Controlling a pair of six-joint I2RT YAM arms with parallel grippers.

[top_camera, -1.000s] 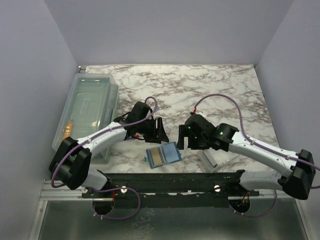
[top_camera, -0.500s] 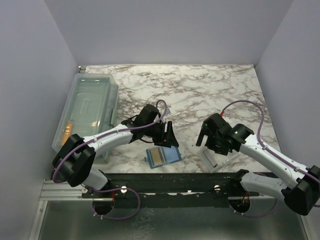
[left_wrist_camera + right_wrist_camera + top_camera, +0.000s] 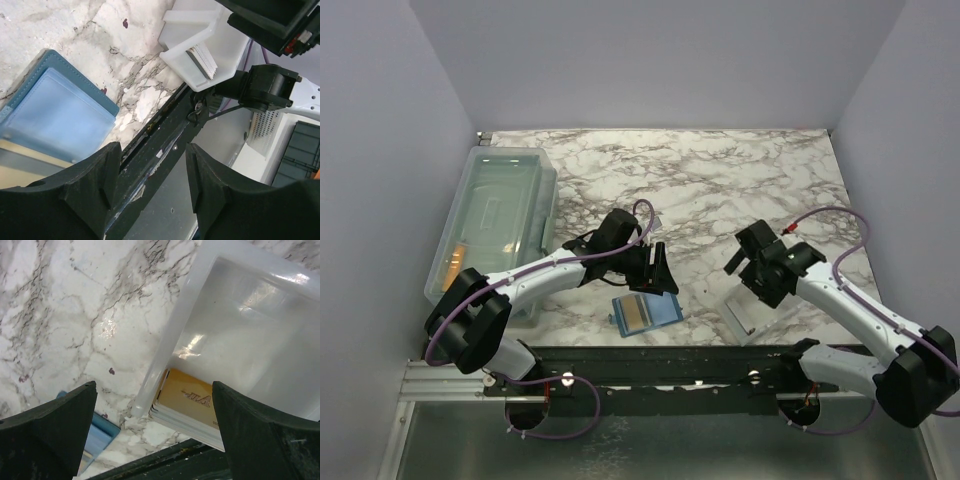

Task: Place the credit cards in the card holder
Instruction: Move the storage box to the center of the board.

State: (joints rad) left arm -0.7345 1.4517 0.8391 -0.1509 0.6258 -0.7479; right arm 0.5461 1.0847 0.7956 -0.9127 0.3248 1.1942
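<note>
The card holder (image 3: 646, 313), one credit card (image 3: 636, 316) apparently tucked in, is laid open on the worktop (image 3: 720, 180) below the part-open, empty left fingers (image 3: 85, 195); more cards (image 3: 192, 397) are left stacked in a tray (image 3: 185, 305) beneath the wide-open, empty right fingers (image 3: 265, 440).

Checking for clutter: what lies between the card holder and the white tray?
Only bare marble table separates the card holder from the white tray; the left wrist view shows it best.
</note>
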